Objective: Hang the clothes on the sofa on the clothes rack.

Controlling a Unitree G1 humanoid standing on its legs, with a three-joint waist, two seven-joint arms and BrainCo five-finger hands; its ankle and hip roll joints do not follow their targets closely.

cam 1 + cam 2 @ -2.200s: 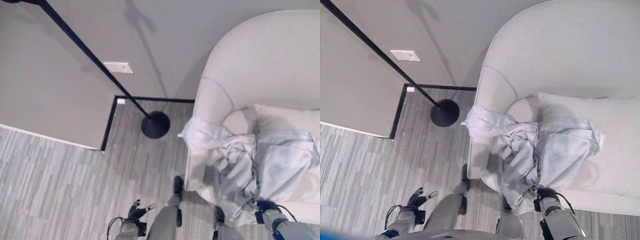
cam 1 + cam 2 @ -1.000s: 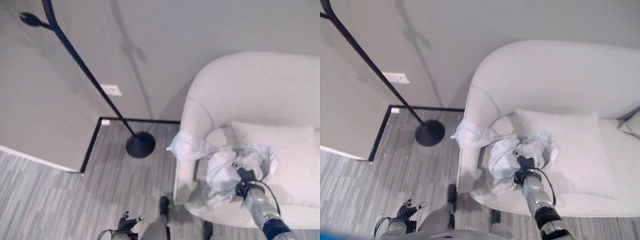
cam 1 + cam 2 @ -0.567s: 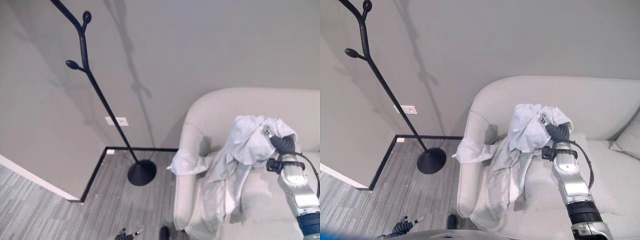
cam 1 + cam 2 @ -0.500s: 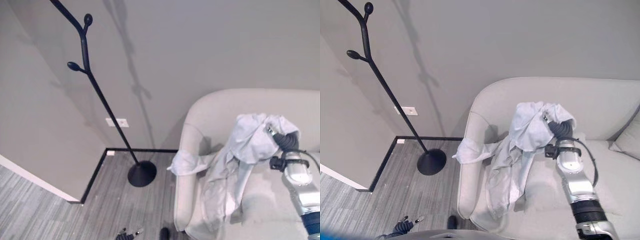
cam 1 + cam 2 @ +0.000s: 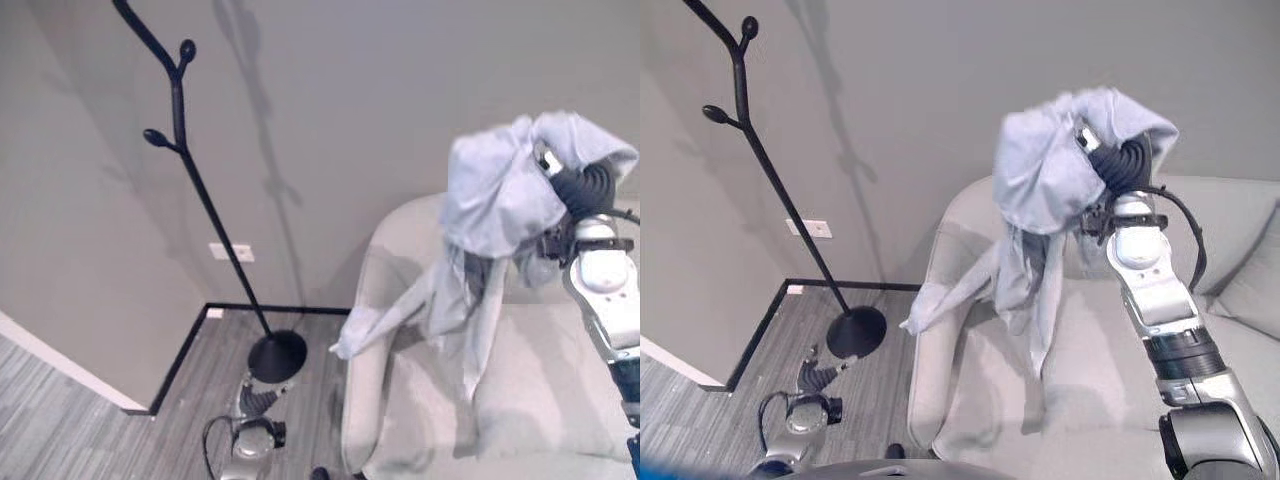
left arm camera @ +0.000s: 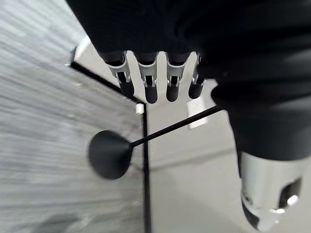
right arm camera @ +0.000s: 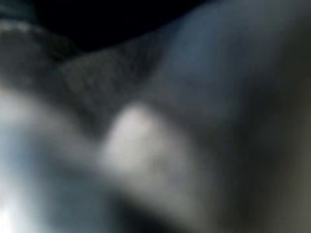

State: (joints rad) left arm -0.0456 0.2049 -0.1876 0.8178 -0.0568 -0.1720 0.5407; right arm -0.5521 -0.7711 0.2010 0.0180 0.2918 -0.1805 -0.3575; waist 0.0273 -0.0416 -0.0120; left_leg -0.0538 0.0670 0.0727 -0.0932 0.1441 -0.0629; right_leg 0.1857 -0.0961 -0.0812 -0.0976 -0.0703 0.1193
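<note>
The right hand [image 5: 1118, 160] is raised above the sofa [image 5: 1240, 230], its dark ribbed cover showing while its fingers are buried in the pale blue garment [image 5: 1045, 190], curled round the cloth. The garment is draped over the top of this hand and hangs down below it in long folds, one loose end trailing out to the hand's left over the sofa's rounded arm, the rest dangling free above the seat cushion. Far to the left of the right hand stands the black clothes rack [image 5: 178, 110], its round base [image 5: 277, 356] on the grey plank floor [image 5: 60, 440] beside the wall. The left hand [image 6: 155, 80] hangs low near that base, fingers straight and relaxed, holding nothing.
</note>
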